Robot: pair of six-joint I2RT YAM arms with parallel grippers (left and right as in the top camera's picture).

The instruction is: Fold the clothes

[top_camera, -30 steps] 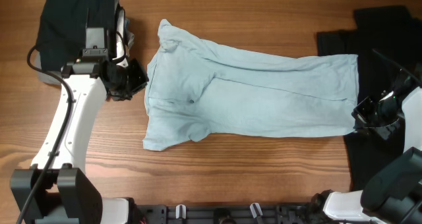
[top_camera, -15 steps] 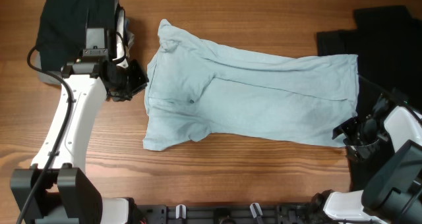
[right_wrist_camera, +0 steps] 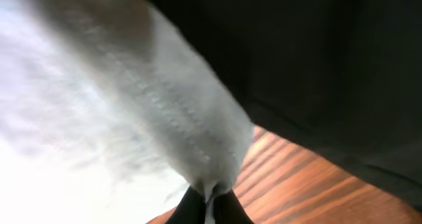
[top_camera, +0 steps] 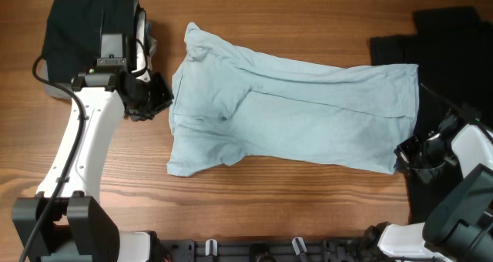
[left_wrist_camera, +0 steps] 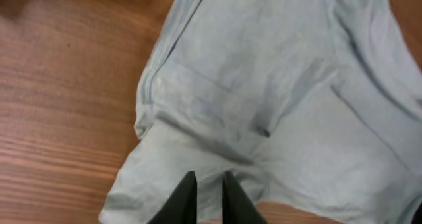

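Pale, soft cloth, the stitched hem corner of the blue-green T-shirt point(right_wrist_camera: 112, 99), runs straight into the right gripper point(right_wrist_camera: 211, 201), whose fingers are pressed together on it. Just behind that corner lies the black T-shirt point(right_wrist_camera: 316, 59), with the wooden table point(right_wrist_camera: 297, 178) showing beside it. From this gripper the shirt stretches away flat across the table toward the other arm, seemingly folded in along its length, with its collar at the far end. There the left gripper point(left_wrist_camera: 209, 178) hovers over the collar-and-sleeve end, its fingers drawn close with only a slit between them and nothing visibly caught. Beyond it, on its outer side, sits a folded black pile point(top_camera: 81, 23). The step in hand looks like straightening the shirt, with the hem end gripped and ready to be drawn outward, away from the collar. The next move likely calls for lifting the corner clear of the black T-shirt. The hem must stay level so that its other corner, which no gripper holds, does not drag or skew, and it should lie square with the shoulder end.
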